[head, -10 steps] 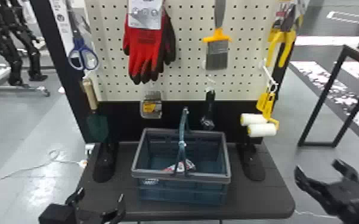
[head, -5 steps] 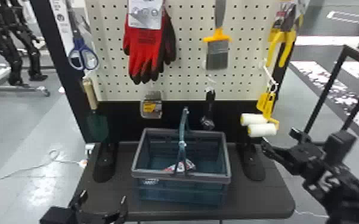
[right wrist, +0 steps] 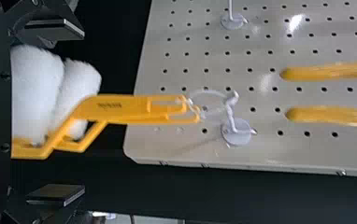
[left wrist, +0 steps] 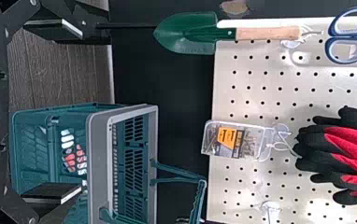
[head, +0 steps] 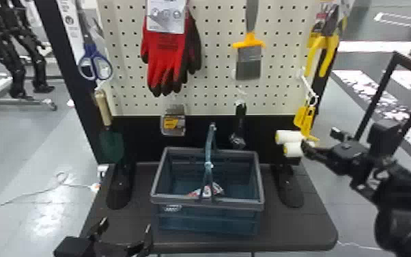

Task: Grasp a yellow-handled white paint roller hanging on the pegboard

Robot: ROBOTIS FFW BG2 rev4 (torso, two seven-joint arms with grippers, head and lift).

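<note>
Your right gripper (head: 306, 149) has its fingers spread wide, holding nothing. In the right wrist view the gripper (right wrist: 50, 112) straddles the white sleeves of the paint roller (right wrist: 50, 93), one finger on either side and neither pressing in. A second ago this arm sat low at the right edge, well away from the board. Half a second ago it had risen halfway, and now its fingertips are right at the roller (head: 288, 143). So the approach looks all but finished, and closing is the step in hand.

The roller hangs at the lower right corner of the pegboard (head: 215, 85). Its yellow handle (right wrist: 134, 107) runs up to a clear ring (right wrist: 209, 100) caught on a white hook (right wrist: 235, 130). The sleeves are soft, so expect them to give when you squeeze. Once gripped, the ring will have to lift clear of that hook, and a straight pull outward could snag it.

Your left gripper (head: 124, 235) stays parked low at the front edge of the table (head: 300, 229), fingers apart and empty, just in front of the basket (head: 208, 200).
</note>
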